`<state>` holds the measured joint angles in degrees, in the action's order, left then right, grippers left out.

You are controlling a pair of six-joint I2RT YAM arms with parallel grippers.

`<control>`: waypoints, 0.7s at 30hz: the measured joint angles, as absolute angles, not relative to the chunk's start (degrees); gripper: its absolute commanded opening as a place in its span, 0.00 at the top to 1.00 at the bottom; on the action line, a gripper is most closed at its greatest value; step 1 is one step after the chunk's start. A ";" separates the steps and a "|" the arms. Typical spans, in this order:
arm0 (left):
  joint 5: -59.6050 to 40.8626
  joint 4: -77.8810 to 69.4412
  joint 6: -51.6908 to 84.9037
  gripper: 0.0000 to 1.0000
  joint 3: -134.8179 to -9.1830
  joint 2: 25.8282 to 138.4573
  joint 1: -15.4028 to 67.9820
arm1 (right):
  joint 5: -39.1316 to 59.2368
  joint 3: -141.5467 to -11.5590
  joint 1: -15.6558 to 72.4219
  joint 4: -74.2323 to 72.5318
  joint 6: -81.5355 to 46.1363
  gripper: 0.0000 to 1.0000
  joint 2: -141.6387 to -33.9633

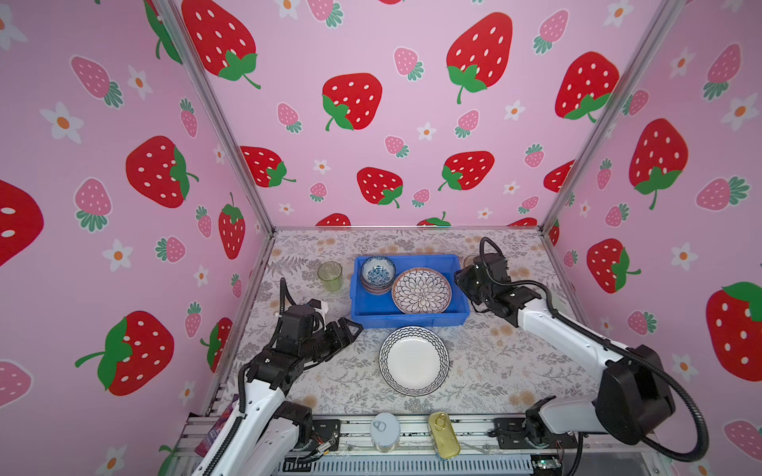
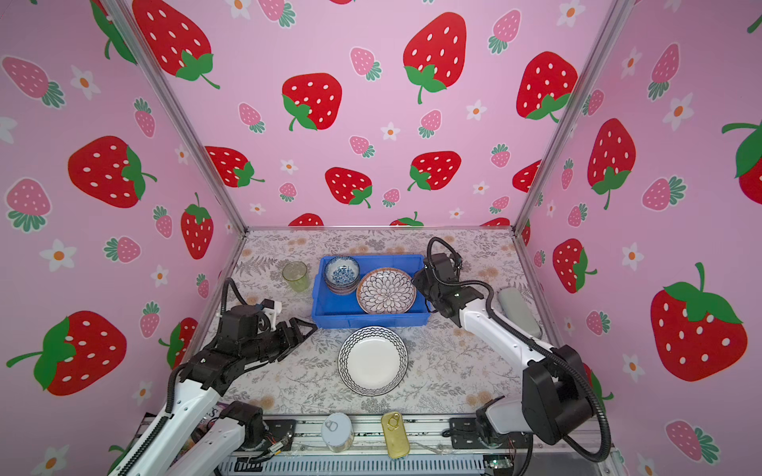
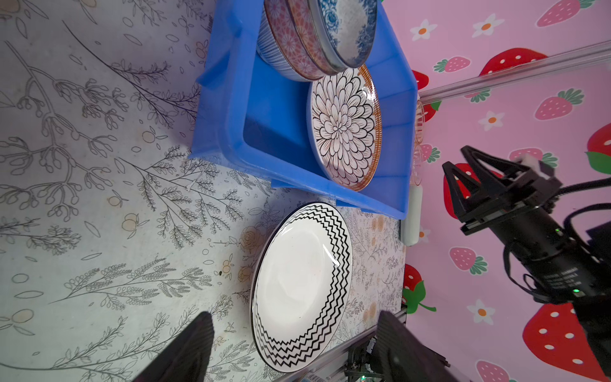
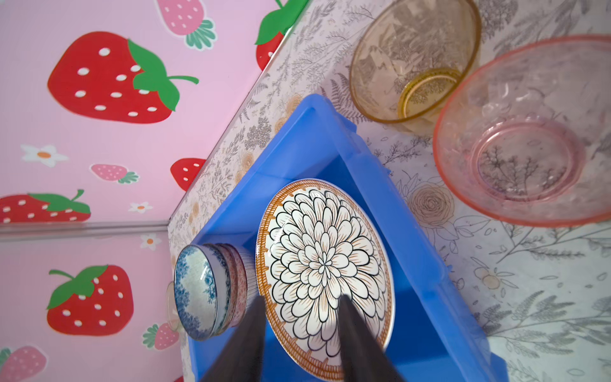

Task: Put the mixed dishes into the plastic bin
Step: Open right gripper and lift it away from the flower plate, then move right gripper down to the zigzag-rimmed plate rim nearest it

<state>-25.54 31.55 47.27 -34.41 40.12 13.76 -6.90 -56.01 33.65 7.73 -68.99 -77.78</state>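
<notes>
We read next pick as white wavy-rimmed plate: flat on bench, just in front of blue bin, not in yet. Left pincer is nearer. Plate lies just right of its tips in both top views. Left pincer spread, empty, raised, slanting down, aimed at plate's left rim. Plate is round, no long axis, so we'd go for rim. Right pincer spread, empty, hanging over petal plate, which sits in bin beside bowl stack. Green tumbler, amber tumbler, pink bowl on bench outside bin
</notes>
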 measured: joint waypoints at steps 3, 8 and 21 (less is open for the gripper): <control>-25.52 32.62 47.00 0.17 -34.41 40.12 13.76 | -5.85 -56.03 33.61 7.88 -65.01 0.05 -75.46; -25.52 34.87 46.28 0.04 -34.41 39.46 13.74 | -0.86 -55.92 32.75 8.19 -56.60 0.01 -72.03; -24.64 41.17 44.91 0.01 -34.39 34.87 13.72 | 15.20 -45.45 30.96 13.82 -37.45 0.15 -62.96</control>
